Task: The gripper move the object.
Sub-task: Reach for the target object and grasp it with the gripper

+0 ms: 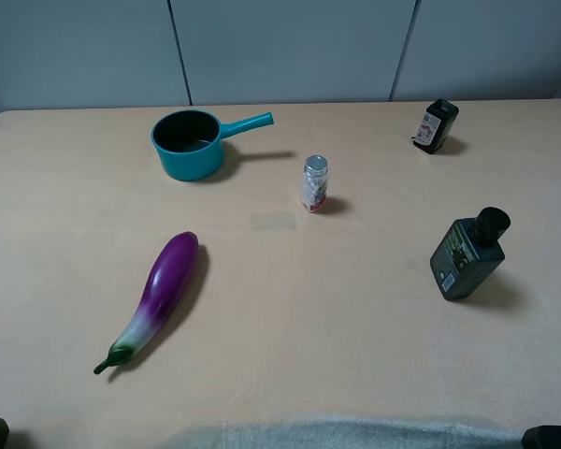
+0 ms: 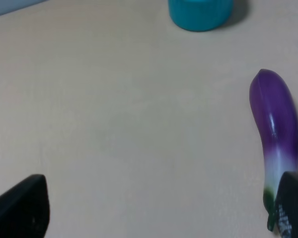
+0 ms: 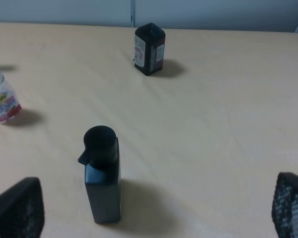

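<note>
The object, a small black boxy bottle (image 1: 436,125) with a white-and-red label, stands at the far right of the table; it also shows in the right wrist view (image 3: 149,48). My right gripper (image 3: 149,210) is open and empty, well short of it, with the dark-green bottle (image 3: 102,174) between its fingers' line and the object. My left gripper (image 2: 154,208) is open and empty above the table beside the eggplant (image 2: 277,130). In the high view only dark corners of the arms show at the bottom edge.
A teal pot (image 1: 191,142) with a handle stands far left of centre. A purple eggplant (image 1: 159,295) lies front left. A clear shaker (image 1: 315,182) with a silver lid stands mid-table. The larger dark-green bottle (image 1: 467,256) stands at the right.
</note>
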Robot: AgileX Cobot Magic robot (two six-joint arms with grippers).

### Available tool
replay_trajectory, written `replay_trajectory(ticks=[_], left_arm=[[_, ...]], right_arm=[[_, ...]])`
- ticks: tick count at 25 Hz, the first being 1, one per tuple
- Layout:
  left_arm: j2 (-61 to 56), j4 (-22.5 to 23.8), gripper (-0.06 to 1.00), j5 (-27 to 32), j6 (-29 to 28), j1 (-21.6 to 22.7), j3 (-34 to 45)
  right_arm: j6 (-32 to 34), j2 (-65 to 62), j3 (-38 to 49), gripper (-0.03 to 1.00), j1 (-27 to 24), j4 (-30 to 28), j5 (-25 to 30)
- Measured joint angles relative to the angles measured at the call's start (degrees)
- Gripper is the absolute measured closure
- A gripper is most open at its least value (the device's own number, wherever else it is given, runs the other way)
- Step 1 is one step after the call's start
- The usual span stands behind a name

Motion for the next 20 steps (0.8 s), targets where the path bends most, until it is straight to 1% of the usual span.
replay_trajectory(ticks=[20], left_arm=[[0.00, 0.00, 0.05, 0.00, 0.00, 0.00, 0.00]], right_arm=[[0.00, 0.00, 0.00, 0.28, 0.00, 0.00, 0.00]])
